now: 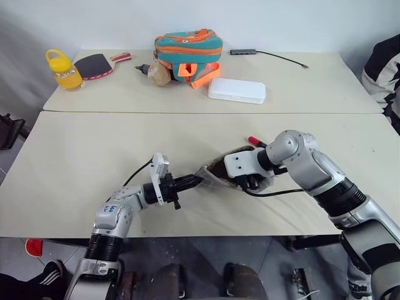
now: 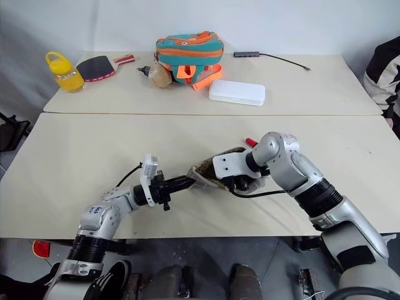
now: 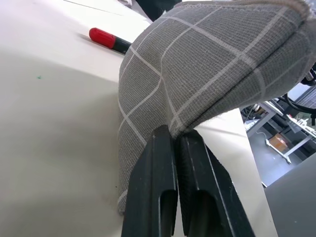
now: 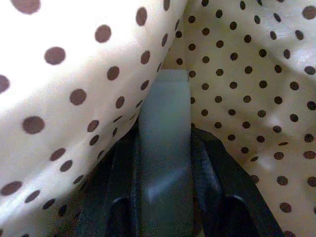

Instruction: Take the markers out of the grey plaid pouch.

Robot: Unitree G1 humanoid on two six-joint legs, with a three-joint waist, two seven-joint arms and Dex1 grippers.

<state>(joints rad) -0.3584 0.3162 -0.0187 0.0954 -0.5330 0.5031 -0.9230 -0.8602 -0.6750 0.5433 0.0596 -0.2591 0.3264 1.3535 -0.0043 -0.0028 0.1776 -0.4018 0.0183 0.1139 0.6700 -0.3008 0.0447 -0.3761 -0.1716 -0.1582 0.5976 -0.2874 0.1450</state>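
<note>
Near table centre: grey plaid pouch (image 1: 220,170) pinched at corner by left gripper (image 3: 178,136). Right gripper (image 4: 165,113) inside pouch, clamping grey marker (image 4: 164,148). Red-capped marker (image 1: 256,141) already out, beyond pouch. Extraction pending.

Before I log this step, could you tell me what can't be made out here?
- Right gripper inside the grey plaid pouch: the dotted lining hides any further markers.
- Grey object between its fingers, right wrist view: unidentifiable.
- Red-ended marker: partly behind the right arm, head views.
- Left gripper: pinches the pouch's edge.
</note>
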